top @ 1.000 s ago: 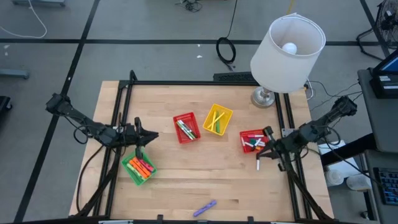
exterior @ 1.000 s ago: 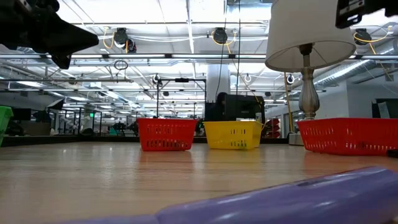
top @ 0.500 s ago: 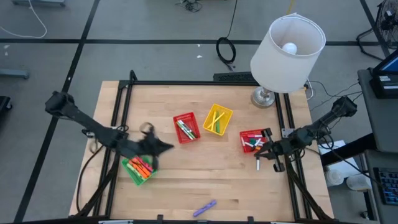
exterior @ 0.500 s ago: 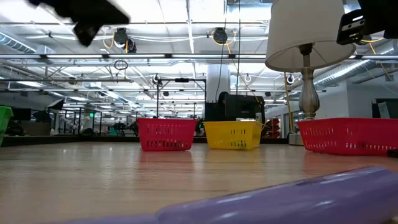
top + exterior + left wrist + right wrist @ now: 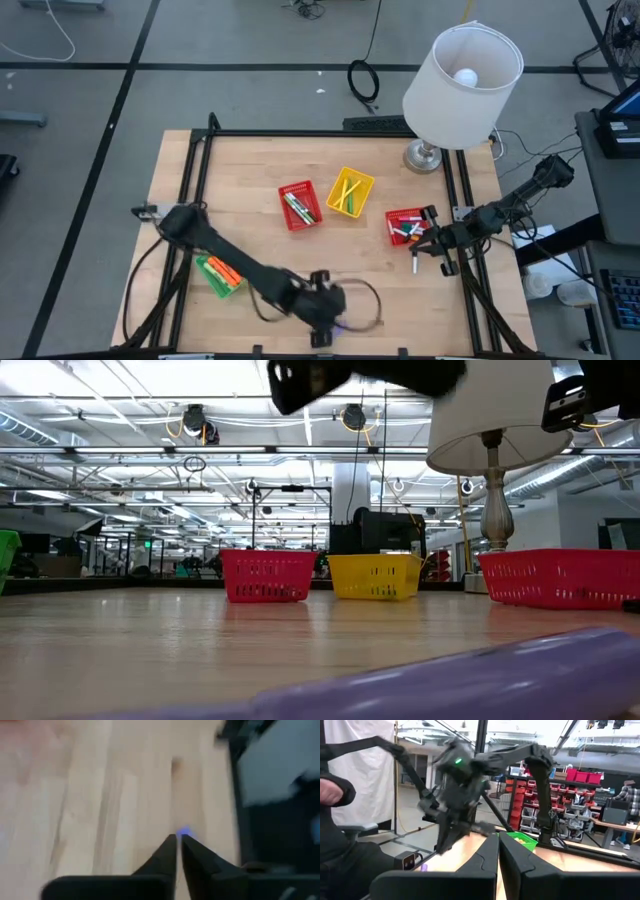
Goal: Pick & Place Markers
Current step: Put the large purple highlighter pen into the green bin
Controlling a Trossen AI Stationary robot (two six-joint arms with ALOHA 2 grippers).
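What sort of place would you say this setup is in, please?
Probably a robotics lab or workshop: a wooden table framed by black rails, exposed ceiling ducts and strip lights overhead, and shelving with red storage bins behind.

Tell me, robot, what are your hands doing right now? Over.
Left hand shut, over purple marker at table's front edge. Right hand shut, waiting by right red basket. Nothing in the way.

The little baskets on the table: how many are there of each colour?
Red baskets: 2, one mid-table and one near the right gripper
Yellow basket: 1
Green basket: 1, beside the left arm
Total: 4 baskets
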